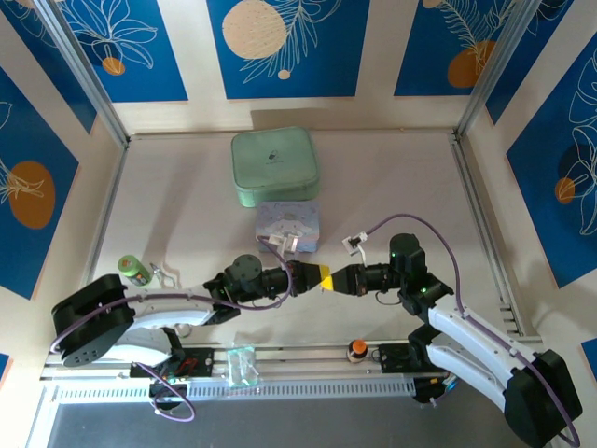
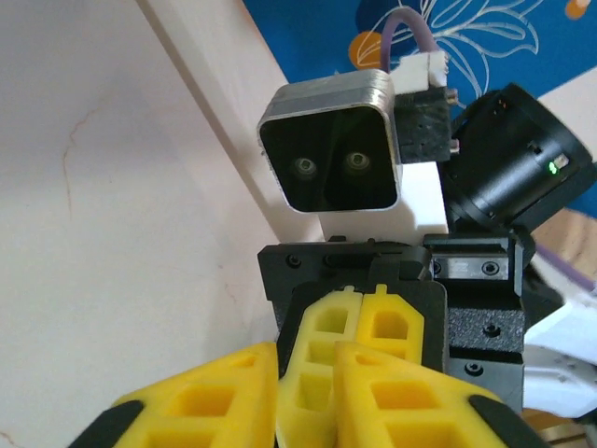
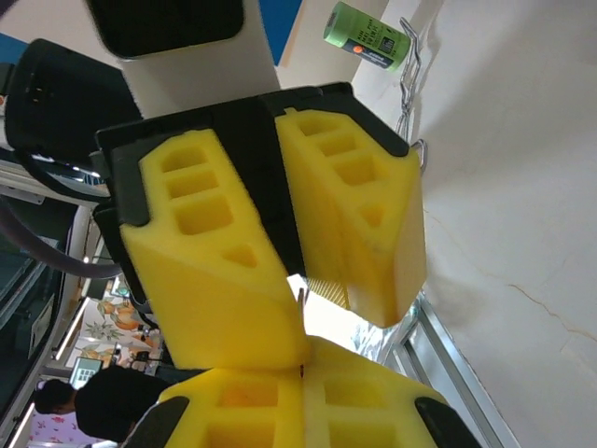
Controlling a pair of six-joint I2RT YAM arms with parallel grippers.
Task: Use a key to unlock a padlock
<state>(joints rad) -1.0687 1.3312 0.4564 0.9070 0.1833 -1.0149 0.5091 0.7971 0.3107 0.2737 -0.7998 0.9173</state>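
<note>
Here we are at mid-counter (image 1: 392,187), and the two arms are nose to nose. The left gripper (image 1: 322,276) reaches in from the left and the right gripper (image 1: 334,279) from the right, their yellow foam tips touching just in front of the pale blue tin (image 1: 289,227).

From the right wrist, its own fingers (image 3: 242,401) are pressed flat together, seam closed. A thin silver sliver (image 3: 300,301) pokes up right at that seam. It's too small to say for sure that it's the key. The left fingers (image 3: 210,271) come down onto the same spot with a narrow gap at the tips and light showing through. Whether they pinch the sliver, I cannot tell.

From the left wrist, its own fingers (image 2: 215,401) sit a little apart at the bottom. The right fingers (image 2: 387,327) stand shut, side by side, just beyond them. The right wrist's camera housing (image 2: 331,154) looks straight back at us.

Further back on the counter, a mint-green zip case (image 1: 275,168) lies behind the tin. Out to the left, a green cylinder (image 1: 133,271) lies just beside a silver wire clip (image 1: 163,275). Down on the near rail sit an orange-topped knob (image 1: 357,349) and a clear plastic piece (image 1: 241,364), well apart.
</note>
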